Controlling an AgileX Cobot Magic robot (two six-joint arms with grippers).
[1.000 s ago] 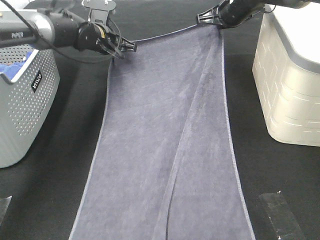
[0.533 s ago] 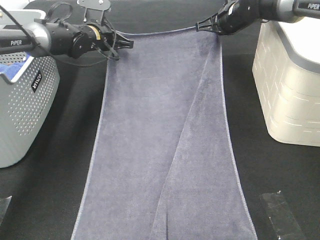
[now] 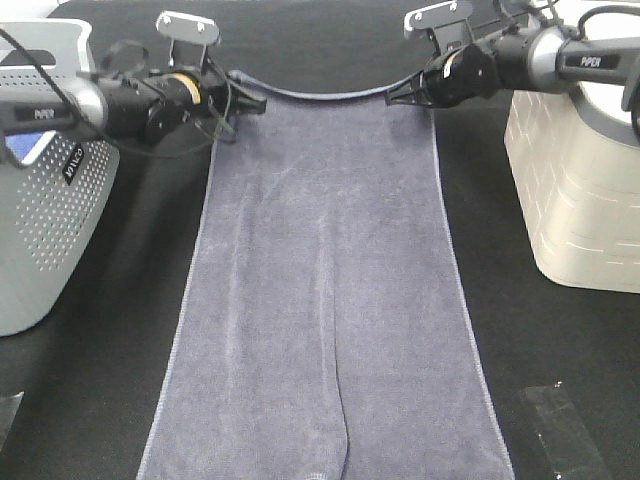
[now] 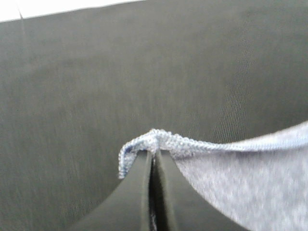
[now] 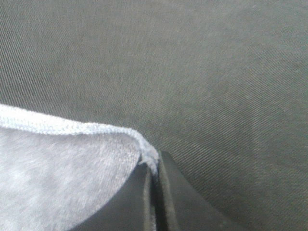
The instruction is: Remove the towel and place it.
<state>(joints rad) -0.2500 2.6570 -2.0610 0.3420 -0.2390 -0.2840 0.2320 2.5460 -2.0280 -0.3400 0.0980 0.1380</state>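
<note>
The long slate-grey towel [image 3: 325, 300] lies stretched out down the middle of the black table, from the far end to the near edge of the exterior view. My left gripper [image 3: 243, 96] is shut on its far left corner. My right gripper [image 3: 398, 98] is shut on its far right corner. Between the two corners the far hem sags a little. In the left wrist view the pinched corner of the towel [image 4: 144, 144] sticks out past the shut left gripper [image 4: 153, 161]. The right wrist view shows the towel [image 5: 62, 163] clamped at its corner by the right gripper [image 5: 155, 171].
A perforated grey basket [image 3: 50, 220] stands at the left with something blue inside. A cream lidded bin [image 3: 575, 180] stands at the right. Clear tape strips [image 3: 560, 430] lie on the black cloth [image 3: 560, 330] at the near right and near left.
My right gripper has lowered the towel's far right corner. The diagonal fold has flattened out and the towel now lies straight but still creased down its middle.
</note>
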